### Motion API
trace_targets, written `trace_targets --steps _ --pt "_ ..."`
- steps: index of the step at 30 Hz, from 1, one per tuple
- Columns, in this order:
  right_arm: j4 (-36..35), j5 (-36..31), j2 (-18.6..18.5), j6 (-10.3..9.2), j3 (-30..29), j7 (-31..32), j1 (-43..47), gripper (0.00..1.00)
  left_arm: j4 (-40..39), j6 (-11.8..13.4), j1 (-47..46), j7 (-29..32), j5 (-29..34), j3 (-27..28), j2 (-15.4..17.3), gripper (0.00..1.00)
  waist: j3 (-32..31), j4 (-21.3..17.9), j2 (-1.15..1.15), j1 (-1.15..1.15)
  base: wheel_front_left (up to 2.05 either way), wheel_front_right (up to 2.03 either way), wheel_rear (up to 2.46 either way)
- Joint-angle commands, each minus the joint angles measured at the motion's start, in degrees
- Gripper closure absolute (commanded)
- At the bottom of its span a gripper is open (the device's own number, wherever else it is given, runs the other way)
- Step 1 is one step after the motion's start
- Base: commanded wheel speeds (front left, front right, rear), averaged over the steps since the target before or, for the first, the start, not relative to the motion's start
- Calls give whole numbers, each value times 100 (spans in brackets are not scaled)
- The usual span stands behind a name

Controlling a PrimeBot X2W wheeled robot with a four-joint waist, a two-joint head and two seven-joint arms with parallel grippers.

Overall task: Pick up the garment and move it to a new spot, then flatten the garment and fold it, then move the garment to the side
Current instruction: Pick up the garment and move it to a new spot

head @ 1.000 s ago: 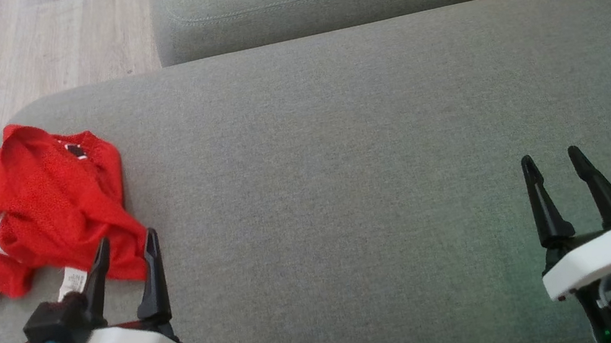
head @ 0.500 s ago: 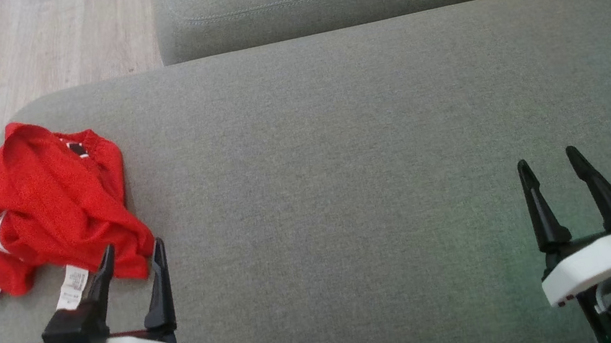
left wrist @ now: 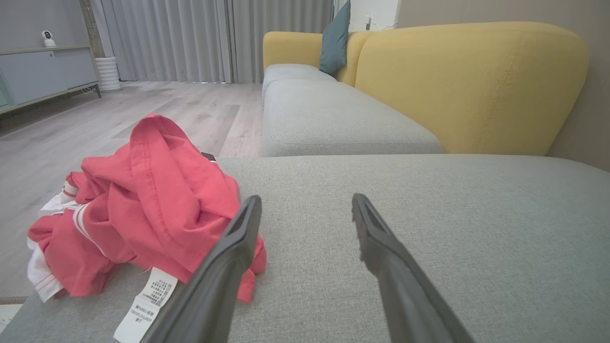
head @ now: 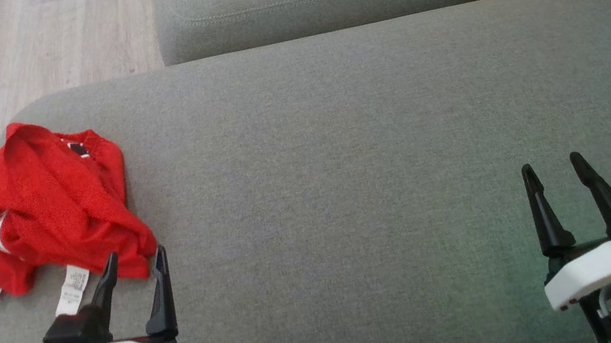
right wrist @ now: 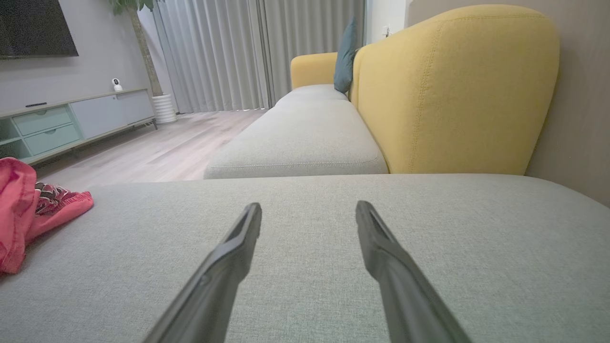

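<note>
The left gripper [head: 134,252], spread wide, points at the crumpled garment [head: 40,199], apparently to grab its edge; the right gripper [head: 550,161], also spread, hangs well apart.

Red garment [head: 41,205] crumpled, left end of cushion [head: 341,159].

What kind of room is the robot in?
Most likely a home living room: a grey fabric sofa with yellow padded backrests, long grey pleated curtains, and a low pale cabinet under a dark wall screen.
</note>
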Motion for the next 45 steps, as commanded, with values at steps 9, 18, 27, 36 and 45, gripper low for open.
trace_targets --steps 9,18,27,36,45 --pt "-149 3 -27 -4 106 -123 -171 0 -135 -45 -293 -72 -130 255 -5 0 9 92 0 0 0 0 0" --pt "-317 7 -27 -4 250 -82 -173 0 -61 -48 -411 -72 -169 264 -9 0 36 660 0 0 0 0 0" --pt "-545 47 -27 -4 445 30 -205 0 -55 -13 -456 -72 -180 370 74 0 74 1394 0 0 0 0 0" --pt "-663 101 -27 -4 575 111 -216 0 -146 30 -408 -72 -222 521 136 0 112 1896 0 0 0 0 0" --pt "-694 86 -27 -4 580 113 -240 0 -152 35 -427 -72 -213 542 108 0 161 1996 0 0 0 0 0"
